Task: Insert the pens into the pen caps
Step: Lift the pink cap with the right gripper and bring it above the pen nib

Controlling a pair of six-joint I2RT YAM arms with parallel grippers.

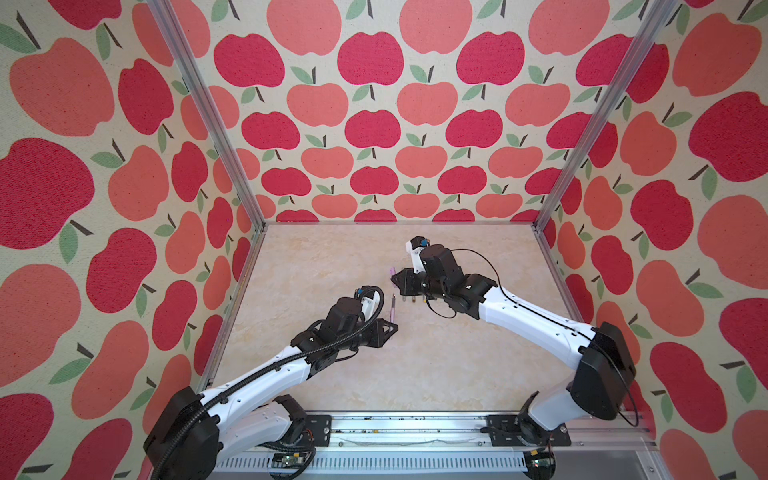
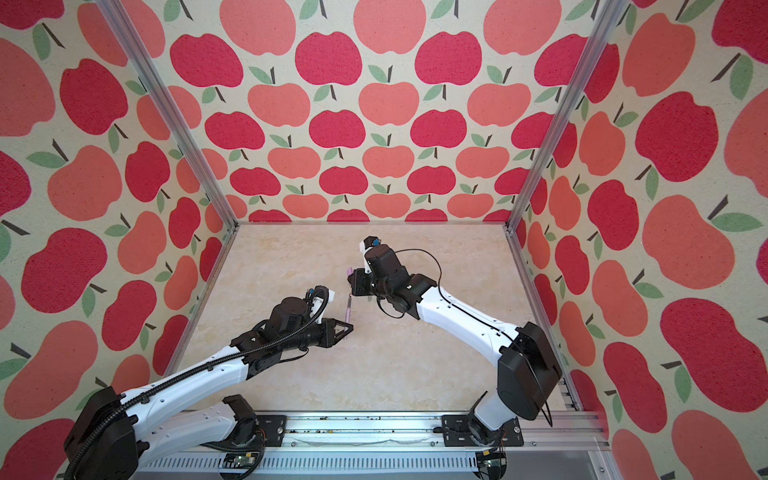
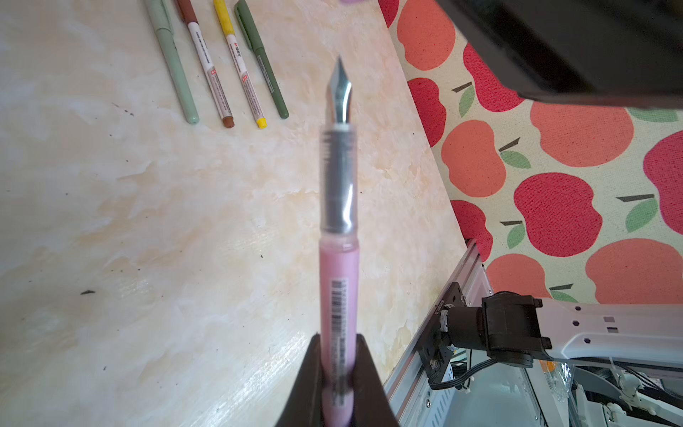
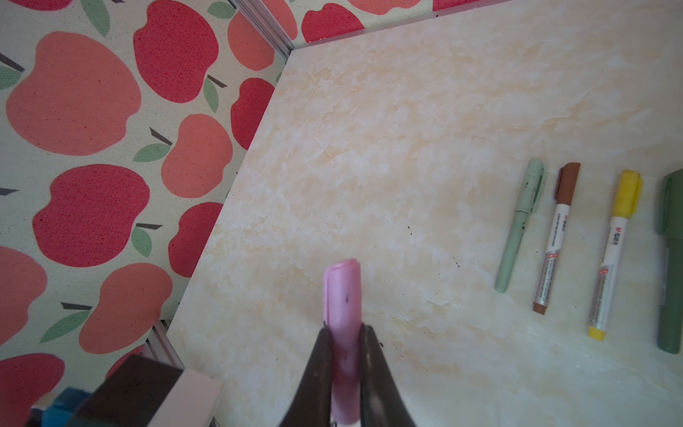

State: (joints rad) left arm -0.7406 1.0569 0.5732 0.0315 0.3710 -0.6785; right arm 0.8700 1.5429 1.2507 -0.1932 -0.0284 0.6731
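Now, left gripper [image 3: 339, 338]: pinching pink pen [image 3: 339, 281] by its barrel; nib bare, aimed far at the cap, ready for capping
Right gripper [image 4: 345, 329]: clamped on pink cap [image 4: 342, 292], mid-table, just beyond the nib, apart; mouth hidden
Cap: likely empty
Other pens [image 4: 554, 236]: four, already capped, side by side on table [image 4: 369, 148], right of pink pen

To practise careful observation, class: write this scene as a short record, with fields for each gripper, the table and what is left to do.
left gripper: shut on pink pen, nib bare
right gripper: shut on pink cap
table: four capped pens side by side: pale green pen, brown-capped pen, yellow-capped pen, dark green pen
left to do: pink pen and pink cap apart, not yet joined
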